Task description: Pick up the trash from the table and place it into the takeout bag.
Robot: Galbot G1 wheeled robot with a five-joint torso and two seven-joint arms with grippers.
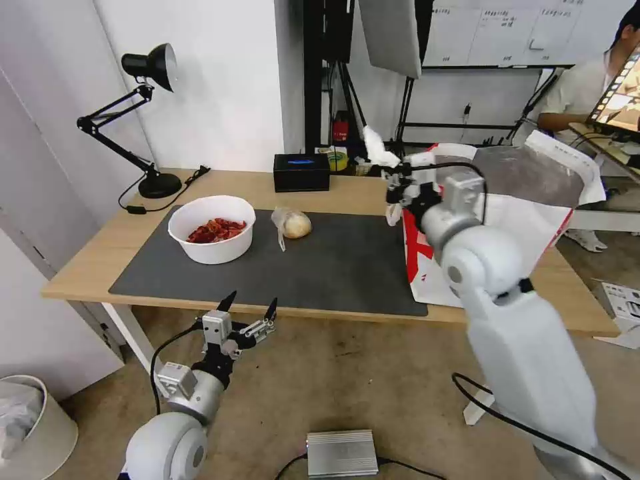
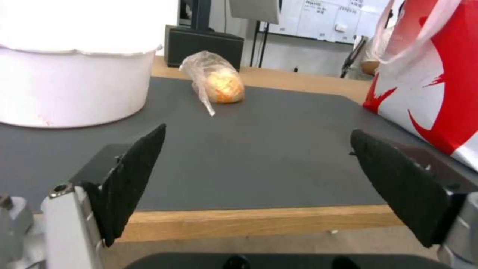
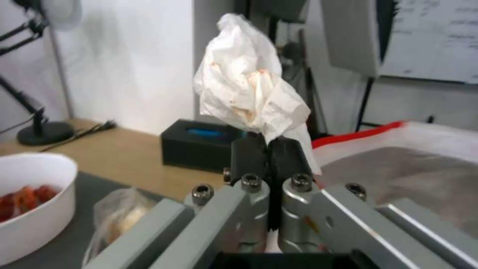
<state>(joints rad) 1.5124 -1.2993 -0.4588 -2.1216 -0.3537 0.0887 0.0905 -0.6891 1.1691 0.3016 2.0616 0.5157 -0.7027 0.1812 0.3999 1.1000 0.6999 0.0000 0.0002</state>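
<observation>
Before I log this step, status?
Right claw shut on crumpled tissue, raised beside takeout bag. Left claw open, in front of table edge. Path clear.

Matt grey mat (image 1: 333, 267) on smooth light-wood table (image 1: 87, 267); crumpled paper tissue (image 3: 249, 86).

Robotics lab or test room arranged as an office corner. Evidence: light-wood table (image 1: 347, 190) on white legs, bare concrete floor beneath; black desk lamp (image 1: 143, 100) at the table's far left corner; tripod stands and a whiteboard (image 1: 493, 30) behind the table; loose cables and a metal power unit (image 1: 342, 453) on the floor before the table.
</observation>
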